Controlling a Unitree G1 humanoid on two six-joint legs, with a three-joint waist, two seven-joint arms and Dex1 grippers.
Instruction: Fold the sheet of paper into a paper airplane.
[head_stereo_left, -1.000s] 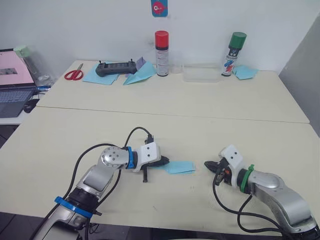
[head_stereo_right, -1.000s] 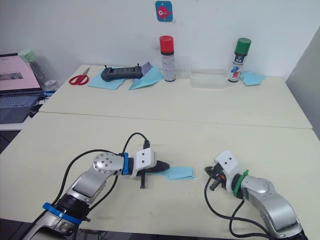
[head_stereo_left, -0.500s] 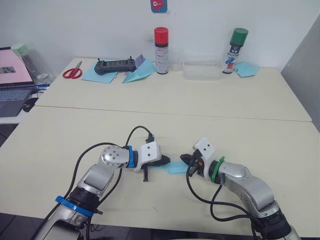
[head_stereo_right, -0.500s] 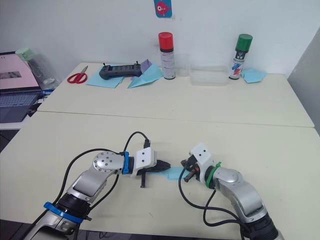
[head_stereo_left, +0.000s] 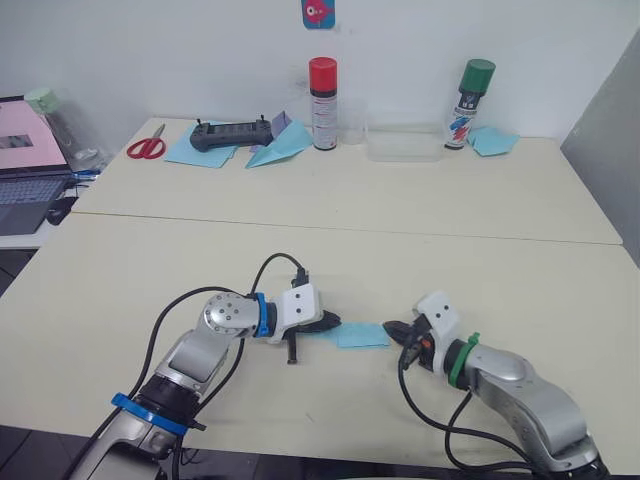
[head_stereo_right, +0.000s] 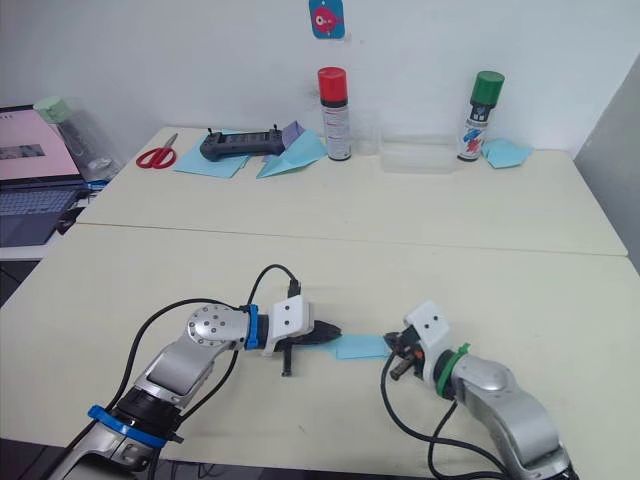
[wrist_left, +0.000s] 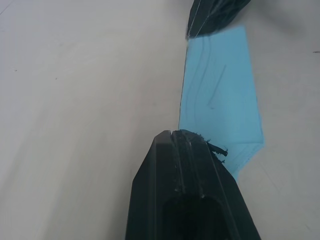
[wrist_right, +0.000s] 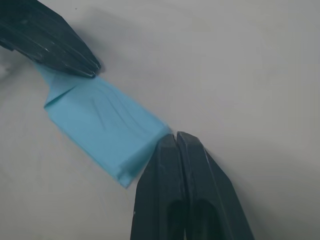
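Currently the sheet of paper is lying flat on the near desk, folded into a narrow light blue strip between the 2 grippers. The left gripper is lying low at the strip's left end with its fingers pressed together; they are meeting the paper's edge, but whether they are pinching it or only pressing it down is hard to tell. The right gripper is sitting at the strip's right end, its fingers also closed tight against each other, their tips touching the paper's corner and apparently holding nothing.

Judging by its look, the paper is going to handle as very light, thin and limp: it will slide on the smooth desk and crease or tear easily. Pinning 1 end while working the other, and gripping at a folded edge where layers are stacked, seems the safest hold.

Several things are staying unclear. The number of layers and the position of any centre crease are not readable. The left fingertips are covering the strip's near end, so its shape there is hidden.
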